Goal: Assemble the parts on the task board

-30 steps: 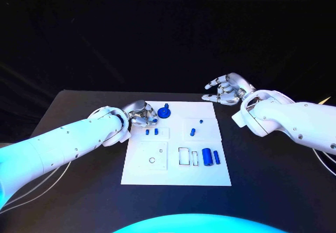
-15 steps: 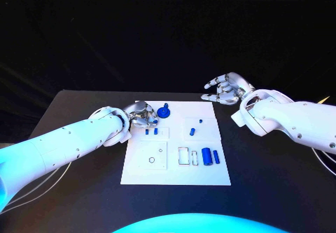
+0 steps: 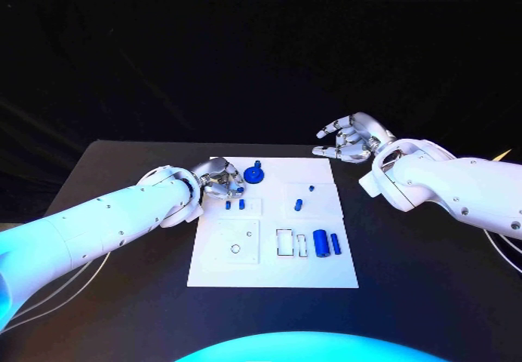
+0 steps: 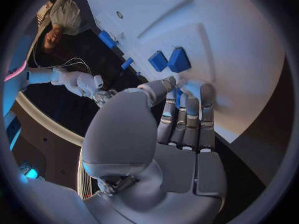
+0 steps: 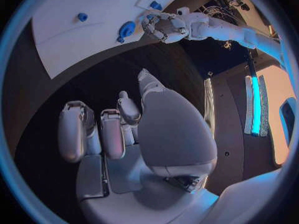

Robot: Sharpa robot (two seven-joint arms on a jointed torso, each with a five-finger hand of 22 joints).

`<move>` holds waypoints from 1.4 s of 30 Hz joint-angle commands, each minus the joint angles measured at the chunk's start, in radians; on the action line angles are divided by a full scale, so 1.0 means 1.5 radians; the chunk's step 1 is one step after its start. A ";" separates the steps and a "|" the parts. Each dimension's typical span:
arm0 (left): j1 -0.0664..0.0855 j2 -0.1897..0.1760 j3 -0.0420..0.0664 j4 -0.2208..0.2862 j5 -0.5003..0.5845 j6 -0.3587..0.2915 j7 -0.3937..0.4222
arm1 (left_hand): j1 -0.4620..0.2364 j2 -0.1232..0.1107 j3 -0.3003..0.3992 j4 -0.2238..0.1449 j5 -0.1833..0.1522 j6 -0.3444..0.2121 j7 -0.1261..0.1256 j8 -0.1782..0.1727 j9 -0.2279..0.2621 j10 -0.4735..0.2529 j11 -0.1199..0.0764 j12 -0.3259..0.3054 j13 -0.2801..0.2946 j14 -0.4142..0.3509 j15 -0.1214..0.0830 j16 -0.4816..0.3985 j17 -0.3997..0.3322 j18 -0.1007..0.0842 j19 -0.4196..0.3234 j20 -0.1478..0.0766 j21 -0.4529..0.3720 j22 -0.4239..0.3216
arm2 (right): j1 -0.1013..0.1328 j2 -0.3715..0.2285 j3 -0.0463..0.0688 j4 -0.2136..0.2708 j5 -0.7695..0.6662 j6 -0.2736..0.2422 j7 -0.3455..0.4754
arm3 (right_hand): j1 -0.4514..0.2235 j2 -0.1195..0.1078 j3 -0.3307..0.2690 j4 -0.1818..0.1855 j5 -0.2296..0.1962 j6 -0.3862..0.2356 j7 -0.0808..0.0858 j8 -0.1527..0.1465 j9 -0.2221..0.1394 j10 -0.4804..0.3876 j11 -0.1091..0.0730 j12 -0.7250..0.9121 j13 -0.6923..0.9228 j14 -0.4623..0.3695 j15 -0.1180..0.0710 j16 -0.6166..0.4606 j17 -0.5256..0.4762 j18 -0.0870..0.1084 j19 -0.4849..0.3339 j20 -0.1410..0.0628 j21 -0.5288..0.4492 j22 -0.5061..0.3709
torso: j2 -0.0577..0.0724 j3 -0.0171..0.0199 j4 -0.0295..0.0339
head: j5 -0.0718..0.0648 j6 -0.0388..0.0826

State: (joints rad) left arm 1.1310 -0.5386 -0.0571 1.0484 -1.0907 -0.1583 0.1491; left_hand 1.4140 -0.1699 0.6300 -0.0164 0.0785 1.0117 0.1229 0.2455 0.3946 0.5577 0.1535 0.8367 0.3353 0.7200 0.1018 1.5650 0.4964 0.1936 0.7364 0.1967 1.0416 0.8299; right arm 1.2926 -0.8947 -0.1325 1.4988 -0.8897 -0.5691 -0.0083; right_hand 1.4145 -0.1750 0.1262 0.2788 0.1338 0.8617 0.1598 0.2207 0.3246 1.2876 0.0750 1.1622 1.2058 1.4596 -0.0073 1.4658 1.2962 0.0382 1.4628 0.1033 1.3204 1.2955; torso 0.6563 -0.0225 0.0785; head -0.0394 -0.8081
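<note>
The white task board (image 3: 274,260) lies in the middle of the black table. My left hand (image 3: 221,179) hovers over its far left corner, fingers curled, part open, with a small blue part (image 4: 178,95) just under the fingertips. Just in front of the fingers stand two small blue blocks (image 3: 235,204) (image 4: 169,60). A round blue gear-like part (image 3: 255,176) (image 5: 126,30) sits beside that hand. My right hand (image 3: 350,138) (image 5: 124,129) hovers beyond the board's far right corner, fingers apart and holding nothing.
More blue parts lie on the board: a small peg (image 3: 300,203), a tiny one (image 3: 311,188), and two cylinders (image 3: 322,242) (image 3: 337,243) by rectangular slots (image 3: 285,241). A raised plate with holes (image 3: 235,241) fills the near left. Bare table surrounds the board.
My left hand's fingers have shifted very slightly over the board's far left corner. The right hand and the parts on the board stay where they were.
</note>
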 commanded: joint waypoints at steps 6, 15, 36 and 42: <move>0.000 0.002 0.000 -0.003 -0.005 0.008 -0.003 | -0.016 0.018 -0.042 0.007 -0.004 0.026 -0.002 0.003 0.022 -0.006 0.001 0.013 -0.002 -0.002 -0.001 0.019 -0.007 -0.007 0.004 0.003 0.007 0.007 | 0.000 0.000 0.000 0.000 -0.001 0.001 0.001 | -0.026 0.005 0.024 0.005 0.005 -0.001 -0.003 0.014 0.006 -0.010 -0.004 0.002 -0.002 0.043 -0.001 -0.008 0.062 0.012 0.009 -0.007 -0.007 0.084 | 0.000 -0.0004 0.0004 | -0.001 -0.001; 0.000 0.001 0.000 -0.004 -0.007 0.012 -0.004 | -0.016 0.019 -0.042 0.007 -0.004 0.027 -0.001 0.003 0.022 -0.006 0.001 0.014 -0.002 -0.002 -0.001 0.020 -0.008 -0.007 0.004 0.003 0.008 0.008 | 0.000 0.000 0.000 0.000 -0.001 0.002 0.001 | -0.026 0.005 0.024 0.005 0.005 -0.001 -0.003 0.014 0.006 -0.010 -0.004 0.002 -0.002 0.043 -0.001 -0.008 0.062 0.012 0.009 -0.007 -0.007 0.084 | 0.000 -0.0003 0.0004 | 0.000 -0.001; 0.000 0.000 0.000 -0.010 -0.007 0.010 -0.008 | -0.015 0.019 -0.041 0.006 -0.004 0.024 0.000 0.001 0.022 -0.008 0.002 0.015 -0.003 -0.003 0.000 0.022 -0.009 -0.007 0.005 0.003 0.009 0.008 | -0.001 0.000 0.000 -0.001 -0.001 0.002 0.002 | -0.026 0.005 0.024 0.005 0.005 -0.001 -0.003 0.014 0.006 -0.010 -0.004 0.002 -0.002 0.043 -0.001 -0.008 0.062 0.012 0.009 -0.007 -0.007 0.084 | 0.000 -0.0005 0.0006 | 0.001 -0.001; 0.000 0.000 0.000 -0.010 -0.007 0.010 -0.008 | -0.014 0.020 -0.041 0.005 -0.004 0.023 0.000 0.001 0.021 -0.008 0.002 0.016 -0.003 -0.003 0.000 0.023 -0.009 -0.007 0.005 0.003 0.009 0.009 | -0.001 0.001 0.000 -0.001 -0.001 0.002 0.002 | -0.026 0.005 0.024 0.005 0.005 -0.001 -0.003 0.014 0.006 -0.010 -0.004 0.002 -0.002 0.043 -0.001 -0.008 0.062 0.012 0.009 -0.007 -0.007 0.084 | 0.000 -0.0006 0.0004 | 0.001 -0.002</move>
State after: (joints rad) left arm 1.1325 -0.5380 -0.0552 1.0355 -1.1004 -0.1449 0.1402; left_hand 1.4049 -0.1608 0.5904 -0.0178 0.0747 1.0185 0.1159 0.2401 0.3949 0.5576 0.1536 0.8451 0.3353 0.7201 0.1018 1.5763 0.4950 0.2257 0.7365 0.1965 1.0493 0.8320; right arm 1.2924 -0.8945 -0.1325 1.4975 -0.8897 -0.5684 -0.0080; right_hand 1.4145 -0.1750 0.1262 0.2788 0.1338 0.8617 0.1598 0.2207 0.3246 1.2876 0.0750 1.1622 1.2058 1.4596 -0.0073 1.4658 1.2962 0.0382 1.4628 0.1033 1.3204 1.2954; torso 0.6561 -0.0233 0.0791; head -0.0385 -0.8101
